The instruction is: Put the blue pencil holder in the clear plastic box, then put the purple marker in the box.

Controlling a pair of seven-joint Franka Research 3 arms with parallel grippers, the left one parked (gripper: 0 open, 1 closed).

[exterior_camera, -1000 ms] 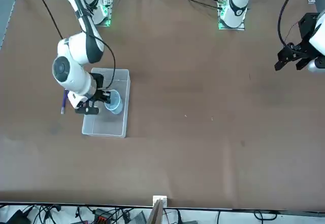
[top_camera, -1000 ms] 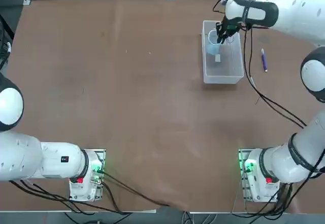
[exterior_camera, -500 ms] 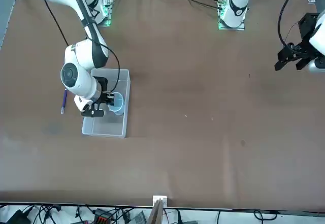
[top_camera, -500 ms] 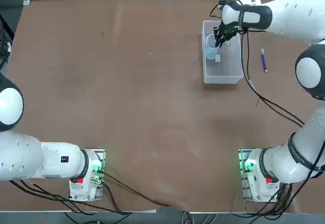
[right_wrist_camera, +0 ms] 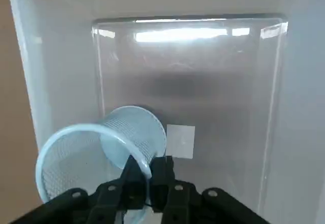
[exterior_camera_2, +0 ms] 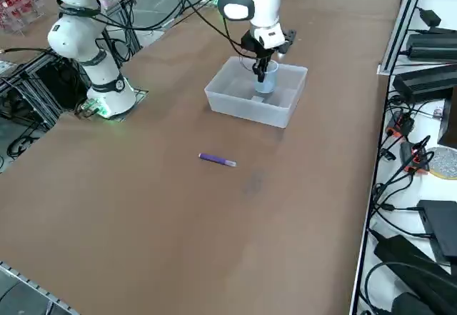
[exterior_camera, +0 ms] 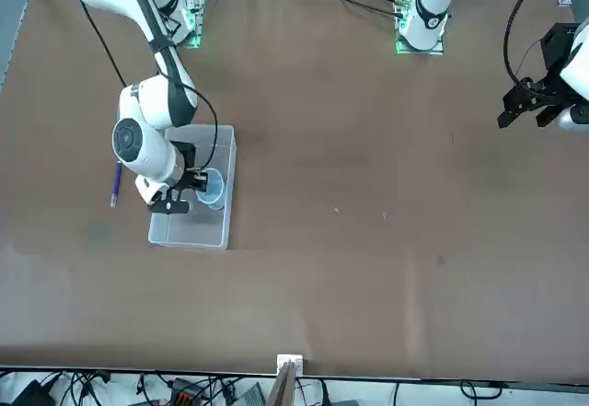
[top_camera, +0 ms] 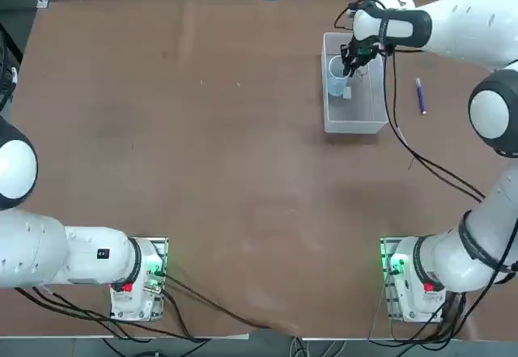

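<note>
The blue pencil holder [top_camera: 336, 74], a pale-blue mesh cup, is inside the clear plastic box [top_camera: 366, 108] at its far left part. My right gripper [top_camera: 350, 62] reaches down into the box and is shut on the cup's rim. In the wrist view both fingers [right_wrist_camera: 133, 167] pinch the rim of the blue pencil holder [right_wrist_camera: 81, 153], whose base sits close to the white label [right_wrist_camera: 181, 141] on the box floor. I cannot tell whether the cup rests on the floor. The purple marker [top_camera: 421, 96] lies flat on the table to the right of the box, apart from it.
The brown table surface [top_camera: 202, 146] stretches bare around the box. A black cable [top_camera: 421, 159] from my right arm trails over the table beside the box and marker. Cables and equipment [exterior_camera_2: 428, 79] line the far table edge.
My right arm has shifted slightly and brought the held cup lower into the box. Over the last half second it has hardly moved. The marker has stayed put.
</note>
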